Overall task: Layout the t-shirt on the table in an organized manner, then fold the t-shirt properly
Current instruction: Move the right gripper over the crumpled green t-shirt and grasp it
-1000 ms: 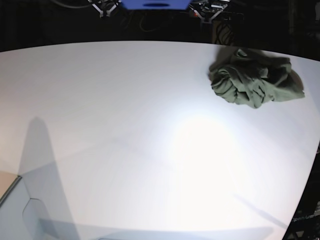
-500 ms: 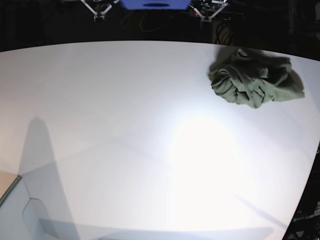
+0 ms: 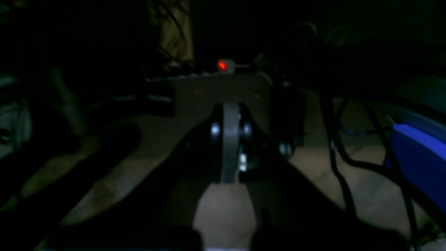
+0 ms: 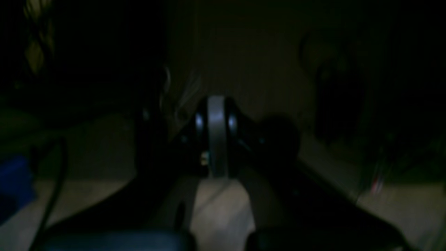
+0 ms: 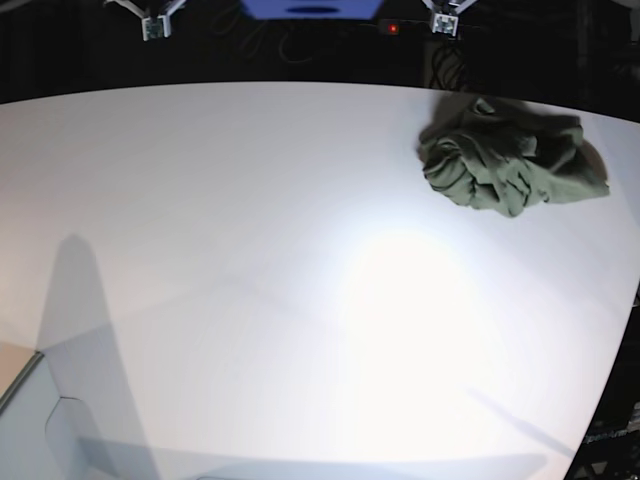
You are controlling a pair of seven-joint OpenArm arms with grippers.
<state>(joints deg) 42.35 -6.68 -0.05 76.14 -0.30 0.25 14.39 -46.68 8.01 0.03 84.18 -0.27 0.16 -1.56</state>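
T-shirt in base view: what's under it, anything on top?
The t-shirt lies crumpled in a heap on the white table, near its far edge. Nothing rests on top of it. The tabletop directly beneath, and whatever the folds enclose, is covered and cannot be seen.

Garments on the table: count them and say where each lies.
1. The t-shirt lies crumpled in a heap near the table's far edge, on the base view's right side. Its folds could hide another.
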